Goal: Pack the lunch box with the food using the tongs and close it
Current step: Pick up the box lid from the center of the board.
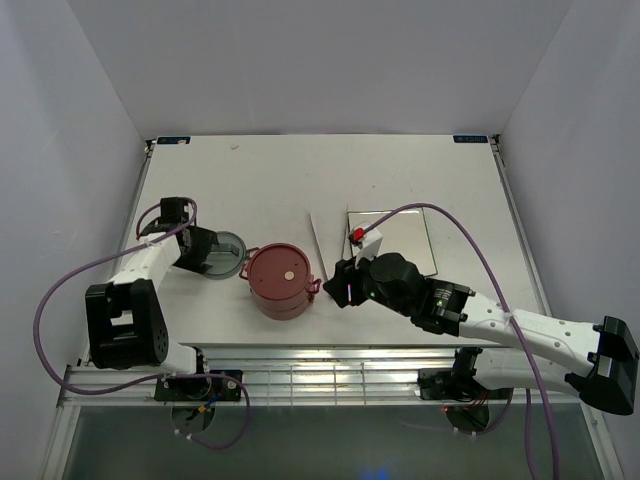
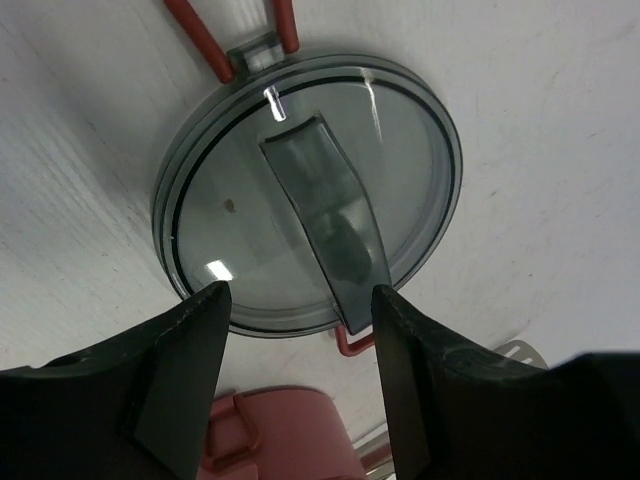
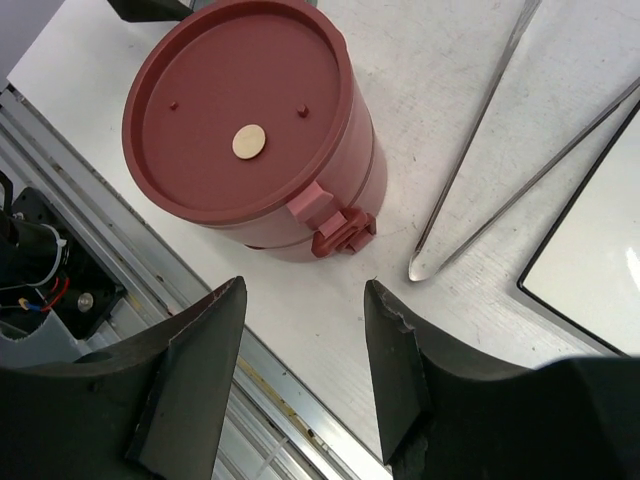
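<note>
1. Here, seen from above, the lunch box [image 1: 283,280] stands on the white table [image 1: 260,180] between the two arms, its two dusty-red bowls stacked.
2. A flat dark-red lid [image 3: 230,110] with a small pale disc [image 3: 249,141] at its centre sits on the upper bowl; a red latch [image 3: 343,232] projects from the side wall.
3. The grey top cover [image 2: 300,190] lies flat on the table just left of the lunch box, apart from it, with its red clasps [image 2: 195,35] splayed outward.
4. The left gripper [image 2: 300,295] hangs over the near rim of the cover. Its fingers [image 2: 190,370] are spread apart on either side of the end of the raised handle [image 2: 330,210], with a gap showing. Whether they touch the cover cannot be told.
5. The right gripper [image 3: 305,290] is poised over bare table just right of the lunch box, jaws apart and holding nothing.
6. The tongs [image 3: 480,150] lie on the table between the lunch box and the white square plate [image 3: 600,260], their joined end nearest the right gripper and their arms spreading away from it.
</note>
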Motion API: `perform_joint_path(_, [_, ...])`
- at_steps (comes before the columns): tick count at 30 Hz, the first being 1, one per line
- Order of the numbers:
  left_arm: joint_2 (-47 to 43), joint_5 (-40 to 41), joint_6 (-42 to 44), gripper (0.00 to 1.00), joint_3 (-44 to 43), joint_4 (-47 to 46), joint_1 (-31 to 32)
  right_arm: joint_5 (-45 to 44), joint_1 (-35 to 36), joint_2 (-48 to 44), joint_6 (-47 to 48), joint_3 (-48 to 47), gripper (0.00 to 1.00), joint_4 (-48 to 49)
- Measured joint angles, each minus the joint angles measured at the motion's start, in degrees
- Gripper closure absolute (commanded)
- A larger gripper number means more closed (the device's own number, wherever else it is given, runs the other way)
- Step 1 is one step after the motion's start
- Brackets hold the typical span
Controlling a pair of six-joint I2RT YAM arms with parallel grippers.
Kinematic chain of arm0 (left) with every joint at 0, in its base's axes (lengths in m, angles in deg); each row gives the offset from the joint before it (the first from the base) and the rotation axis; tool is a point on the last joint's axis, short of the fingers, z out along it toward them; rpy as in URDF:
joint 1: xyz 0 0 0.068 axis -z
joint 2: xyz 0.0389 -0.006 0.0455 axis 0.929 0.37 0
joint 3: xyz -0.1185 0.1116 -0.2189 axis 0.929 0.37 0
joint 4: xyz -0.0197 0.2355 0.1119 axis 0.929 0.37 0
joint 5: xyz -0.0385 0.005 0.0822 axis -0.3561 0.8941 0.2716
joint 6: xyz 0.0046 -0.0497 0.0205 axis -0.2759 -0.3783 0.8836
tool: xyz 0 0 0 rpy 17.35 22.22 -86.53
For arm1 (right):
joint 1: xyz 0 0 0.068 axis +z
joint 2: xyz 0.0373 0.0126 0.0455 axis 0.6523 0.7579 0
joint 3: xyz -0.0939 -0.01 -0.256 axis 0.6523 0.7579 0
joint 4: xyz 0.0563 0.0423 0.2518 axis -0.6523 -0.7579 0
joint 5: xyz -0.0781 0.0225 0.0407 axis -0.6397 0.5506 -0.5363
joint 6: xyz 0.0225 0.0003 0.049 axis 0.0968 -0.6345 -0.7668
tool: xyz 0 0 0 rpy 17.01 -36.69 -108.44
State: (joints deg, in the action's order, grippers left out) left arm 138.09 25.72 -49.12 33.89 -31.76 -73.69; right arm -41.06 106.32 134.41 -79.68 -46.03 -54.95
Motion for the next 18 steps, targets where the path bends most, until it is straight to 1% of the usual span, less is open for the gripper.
perform_joint_path(8, [5.9,1.7,-2.1,0.32,-4.8,1.1,3.0,-1.6,0.0,-0.3,0.8,0.8,0.43,-0.1])
perform_joint_path(12, [8.5,1.8,-2.7,0.41,-6.2,0.9,3.1,-2.2,0.0,-0.1,1.4,0.8,0.43,-0.2])
perform_joint_path(15, [11.0,2.3,-3.6,0.43,-7.0,2.5,3.1,-2.7,-0.2,0.1,1.5,0.8,0.43,-0.5])
perform_joint_path(17, [11.7,3.3,-4.3,0.51,-8.3,3.7,3.1,-3.0,-0.3,0.1,1.6,0.8,0.43,-0.5])
perform_joint_path(18, [11.8,3.7,-4.7,0.56,-8.5,4.1,3.1,-3.1,-0.4,0.1,1.6,0.8,0.43,-0.6])
